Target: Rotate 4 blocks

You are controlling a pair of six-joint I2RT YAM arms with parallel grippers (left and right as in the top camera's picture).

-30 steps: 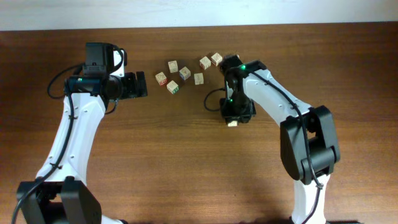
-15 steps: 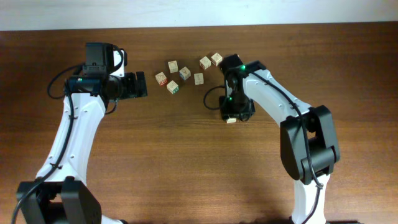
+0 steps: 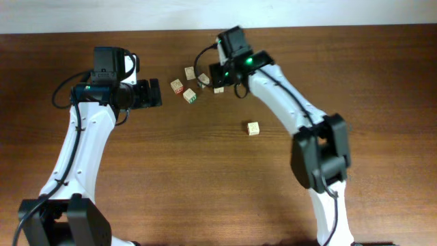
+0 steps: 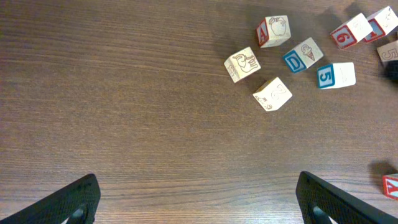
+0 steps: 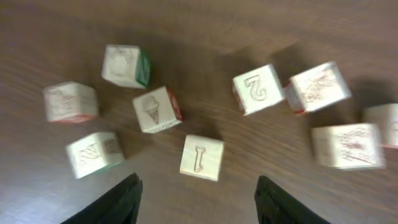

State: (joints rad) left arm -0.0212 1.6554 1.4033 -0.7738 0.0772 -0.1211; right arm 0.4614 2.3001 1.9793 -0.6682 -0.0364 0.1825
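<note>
Dark wood-grain surface [image 3: 171, 178], pale wall strip [image 3: 341, 10] behind. Left fingers [image 4: 68, 199] spread wide, empty; blocks [image 4: 272, 93] well ahead of them. Right fingers [image 5: 112, 202] apart, empty, blocks just ahead. Lone block [image 3: 253, 128] sits well apart from both.

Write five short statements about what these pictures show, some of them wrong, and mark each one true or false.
1. A lone block lies on the table, apart from the group of blocks. True.
2. The right tool grips a block. False: its fingers stand apart with nothing between them.
3. The left tool is open and empty. True.
4. The left tool hangs directly above the group of blocks. False: it is beside the group, and the right tool is the one above it.
5. Two blocks are stacked one upon the other. False: every block in view rests on the table by itself.
</note>
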